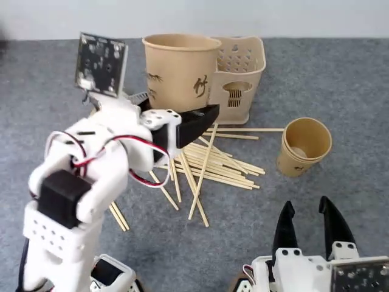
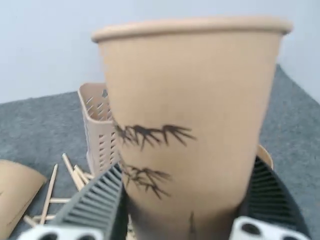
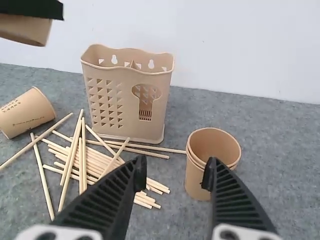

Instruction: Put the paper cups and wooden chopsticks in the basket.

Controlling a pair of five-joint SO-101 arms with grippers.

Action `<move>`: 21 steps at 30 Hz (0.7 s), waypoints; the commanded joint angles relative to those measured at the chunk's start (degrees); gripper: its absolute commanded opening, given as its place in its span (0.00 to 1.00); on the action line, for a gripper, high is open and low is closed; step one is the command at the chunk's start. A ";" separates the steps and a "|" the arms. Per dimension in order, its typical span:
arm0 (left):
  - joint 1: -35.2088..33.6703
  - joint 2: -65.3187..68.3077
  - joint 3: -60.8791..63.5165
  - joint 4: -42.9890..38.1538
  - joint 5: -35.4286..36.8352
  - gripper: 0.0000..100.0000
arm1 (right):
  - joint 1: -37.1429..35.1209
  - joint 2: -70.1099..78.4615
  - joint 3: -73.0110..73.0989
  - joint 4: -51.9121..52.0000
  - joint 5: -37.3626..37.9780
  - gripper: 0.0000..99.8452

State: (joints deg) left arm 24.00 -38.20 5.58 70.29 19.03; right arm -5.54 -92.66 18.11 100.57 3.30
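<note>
Well, mat (image 1: 352, 91): grey and felt-like, it covered the whole table under my two arms.
Basket (image 1: 243, 73): tan plastic, about as wide as tall, pierced with small holes. It stood upright at the far side of the mat, near the pale wall (image 3: 240, 40).
Left gripper (image 2: 182, 200): its two black fingers were pressed onto the lower sides of the held cup (image 1: 181, 67), one on each side.
Held cup: upright, mouth up, with a dark bamboo sprig printed on its wall. I had it raised off the mat, close beside the basket and outside it. From above it covered one end of the basket.
Chopsticks (image 1: 206, 161): a loose heap of bare wooden sticks lay flat on the mat just in front of the basket. They crossed one another, and a few strays fanned out toward my left arm.
Nested cups (image 1: 304, 146): one sat inside another, off to one side of the heap and apart from the basket. I could not tell whether they stood straight or leaned.
Lone cup (image 3: 25, 112): it lay on its side on the mat, past the opposite edge of the heap.
Right gripper (image 3: 175, 167): its fingers were spread with nothing between them, raised above the near edge of the mat. The heap of chopsticks lay between it and the basket, and the nested cups were near one finger.
</note>
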 commanded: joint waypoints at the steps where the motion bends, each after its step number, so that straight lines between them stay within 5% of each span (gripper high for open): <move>1: 0.35 -6.15 12.35 -14.33 0.53 0.24 | -0.66 0.31 -1.76 2.24 0.00 0.20; 9: 0.35 -13.54 33.19 -34.29 0.44 0.24 | -0.66 0.75 -1.67 2.24 0.00 0.20; 21: 3.34 -15.21 31.08 -19.08 0.62 0.37 | -0.66 7.69 1.05 0.84 0.35 0.21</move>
State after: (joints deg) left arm 26.73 -52.18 39.08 50.68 19.03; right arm -5.54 -89.67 20.04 100.57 3.30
